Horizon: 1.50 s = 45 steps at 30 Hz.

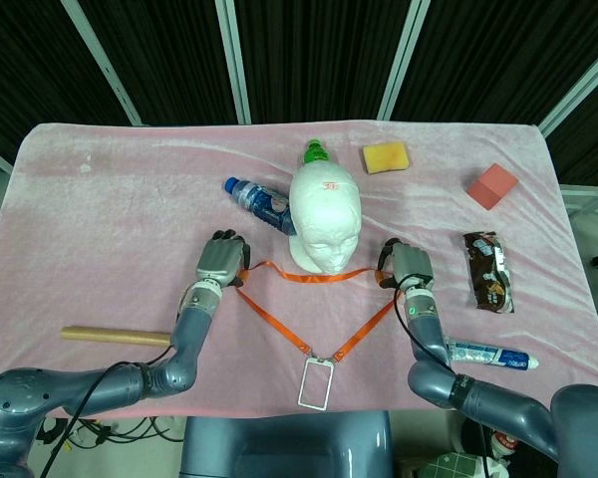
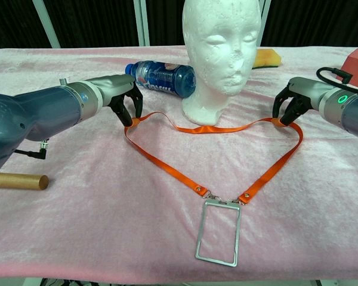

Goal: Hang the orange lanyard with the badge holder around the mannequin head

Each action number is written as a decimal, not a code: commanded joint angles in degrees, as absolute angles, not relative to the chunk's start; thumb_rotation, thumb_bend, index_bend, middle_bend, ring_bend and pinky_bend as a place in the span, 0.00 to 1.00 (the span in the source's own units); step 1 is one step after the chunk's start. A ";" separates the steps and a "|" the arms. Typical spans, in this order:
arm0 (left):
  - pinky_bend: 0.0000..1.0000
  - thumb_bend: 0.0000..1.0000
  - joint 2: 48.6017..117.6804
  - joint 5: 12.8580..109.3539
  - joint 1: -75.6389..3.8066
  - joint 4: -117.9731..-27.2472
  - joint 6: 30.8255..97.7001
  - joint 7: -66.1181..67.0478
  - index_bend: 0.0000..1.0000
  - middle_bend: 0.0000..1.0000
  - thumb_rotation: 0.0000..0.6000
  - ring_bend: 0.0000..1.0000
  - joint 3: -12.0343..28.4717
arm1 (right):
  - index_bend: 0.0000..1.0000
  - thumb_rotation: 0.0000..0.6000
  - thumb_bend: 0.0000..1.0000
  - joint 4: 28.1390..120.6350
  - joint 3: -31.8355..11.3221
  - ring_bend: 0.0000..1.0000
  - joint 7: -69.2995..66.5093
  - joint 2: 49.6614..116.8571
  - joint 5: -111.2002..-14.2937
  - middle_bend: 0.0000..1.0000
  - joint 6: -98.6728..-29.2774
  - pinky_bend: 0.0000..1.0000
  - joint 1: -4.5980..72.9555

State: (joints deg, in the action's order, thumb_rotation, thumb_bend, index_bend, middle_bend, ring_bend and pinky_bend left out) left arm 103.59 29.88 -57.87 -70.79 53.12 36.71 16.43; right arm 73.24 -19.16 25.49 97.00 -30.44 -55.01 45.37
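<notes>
The white mannequin head (image 1: 324,224) stands upright mid-table, also seen in the chest view (image 2: 222,56). The orange lanyard (image 1: 269,314) lies on the cloth in front of it in a wide triangle, its top strap running along the head's base. The clear badge holder (image 1: 316,384) lies flat at the near tip (image 2: 218,232). My left hand (image 1: 222,261) pinches the lanyard's left corner (image 2: 131,124). My right hand (image 1: 407,267) pinches the right corner (image 2: 281,121). Both hands (image 2: 122,98) (image 2: 293,100) sit low on either side of the head.
A blue water bottle (image 1: 259,204) lies left of the head, and a green-capped bottle (image 1: 316,152) behind it. A yellow sponge (image 1: 385,157) and a red block (image 1: 491,185) sit at the back right. A snack packet (image 1: 485,271), a tube (image 1: 488,354) and a wooden rod (image 1: 115,337) lie nearer.
</notes>
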 commanded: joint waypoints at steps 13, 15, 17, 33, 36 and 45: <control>0.11 0.43 103.13 29.77 -57.77 -71.43 52.92 36.81 0.58 0.30 1.00 0.10 16.18 | 0.90 1.00 0.55 73.92 -19.14 0.28 25.60 96.77 -30.91 0.23 -55.30 0.25 45.45; 0.11 0.43 103.08 29.73 -57.85 -71.49 52.97 36.92 0.58 0.30 1.00 0.10 16.20 | 0.90 1.00 0.55 74.00 -19.17 0.28 25.68 96.66 -30.93 0.23 -55.35 0.25 45.49; 0.11 0.43 103.07 29.70 -57.84 -71.46 53.11 36.99 0.58 0.30 1.00 0.10 16.17 | 0.90 1.00 0.55 74.17 -19.22 0.28 25.78 96.52 -30.92 0.23 -55.44 0.25 45.52; 0.11 0.45 100.98 32.80 -56.34 -74.08 52.40 33.77 0.59 0.30 1.00 0.10 15.77 | 0.90 1.00 0.55 77.04 -19.43 0.28 24.28 94.59 -31.84 0.23 -55.87 0.25 44.51; 0.11 0.45 98.76 34.41 -55.39 -76.52 52.33 32.88 0.59 0.30 1.00 0.10 15.18 | 0.90 1.00 0.55 79.26 -19.13 0.28 23.12 92.94 -33.28 0.23 -56.29 0.25 43.41; 0.11 0.45 90.89 43.67 -51.27 -86.25 52.12 26.79 0.59 0.30 1.00 0.10 13.01 | 0.90 1.00 0.55 87.51 -18.26 0.28 17.78 86.88 -38.78 0.23 -58.00 0.25 38.88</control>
State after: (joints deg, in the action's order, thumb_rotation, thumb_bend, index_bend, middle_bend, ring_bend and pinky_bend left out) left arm 92.78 41.66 -52.53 -84.15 52.15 28.47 13.74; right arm 85.90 -18.60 19.08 88.28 -37.36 -57.44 40.03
